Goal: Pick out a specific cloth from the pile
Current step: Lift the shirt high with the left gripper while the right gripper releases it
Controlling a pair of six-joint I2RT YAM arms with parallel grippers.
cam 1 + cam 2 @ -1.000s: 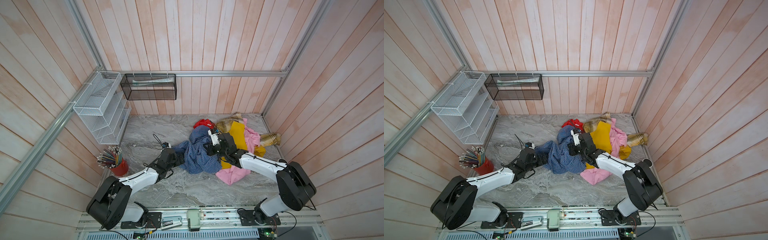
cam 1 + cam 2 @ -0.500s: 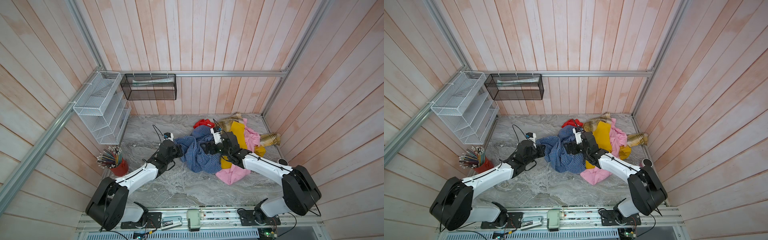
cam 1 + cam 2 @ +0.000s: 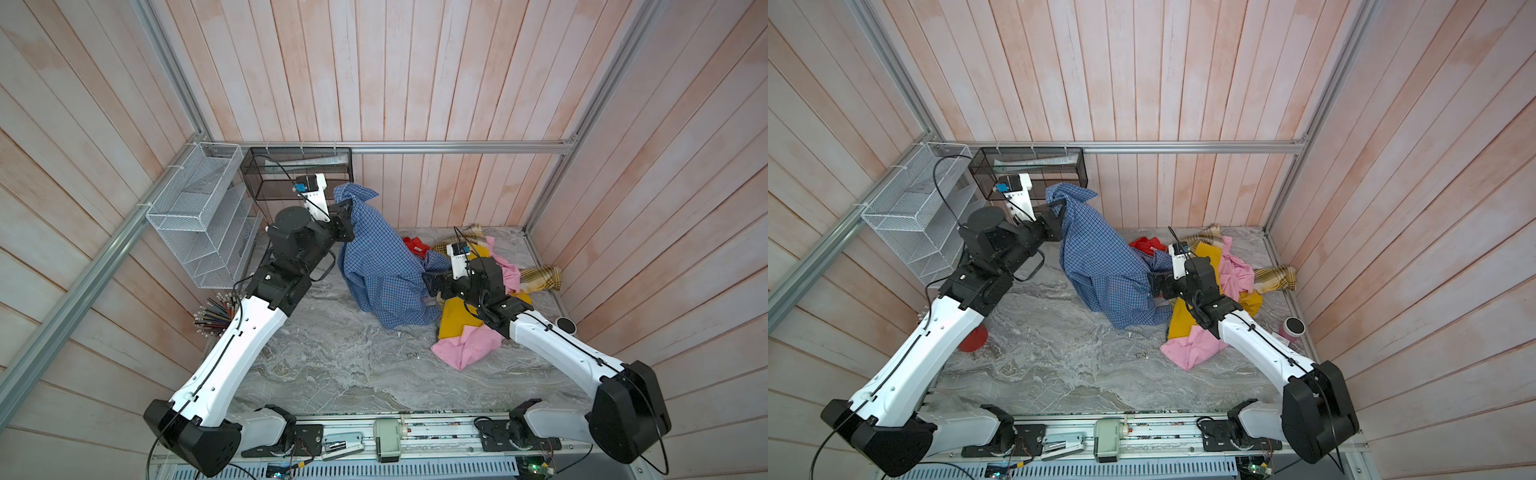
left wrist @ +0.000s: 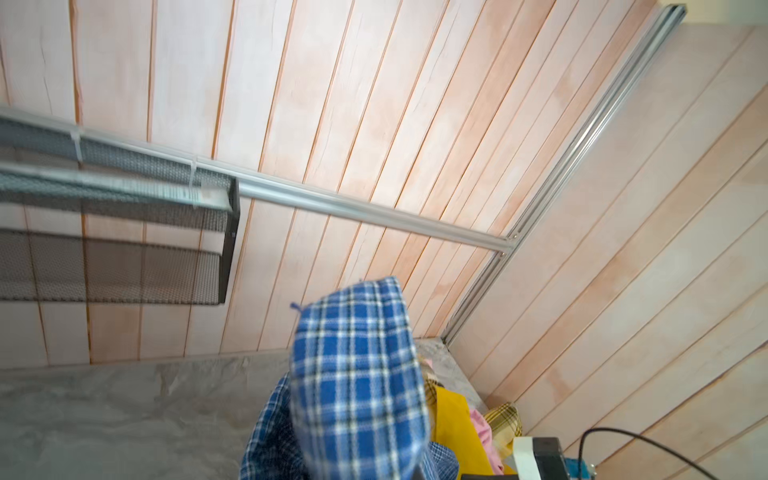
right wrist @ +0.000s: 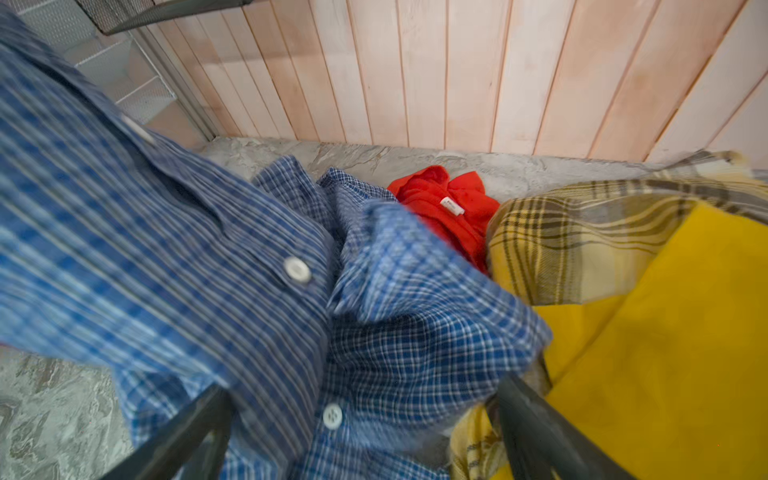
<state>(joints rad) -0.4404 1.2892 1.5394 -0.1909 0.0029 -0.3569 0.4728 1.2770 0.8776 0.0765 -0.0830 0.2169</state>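
The cloth, a blue fine-check shirt, hangs in a tall drape from my left gripper, which is raised near the back wall and shut on its upper end. Its lower folds still rest on the table beside the pile of mustard, pink, red and plaid fabrics. In the left wrist view the cloth covers the jaws. My right gripper stands open low at the cloth's right edge. In the right wrist view its dark fingers are spread wide, with loose shirt fabric lying between them.
A white wire rack and a black mesh basket hang on the back left walls, close to the raised left gripper. A red cup of pencils stands at the left. A small dark-lidded jar sits by the right wall.
My left gripper shut on the cloth and lifted it high toward the back left. My right gripper opened and let go of the cloth, staying low by the pile.
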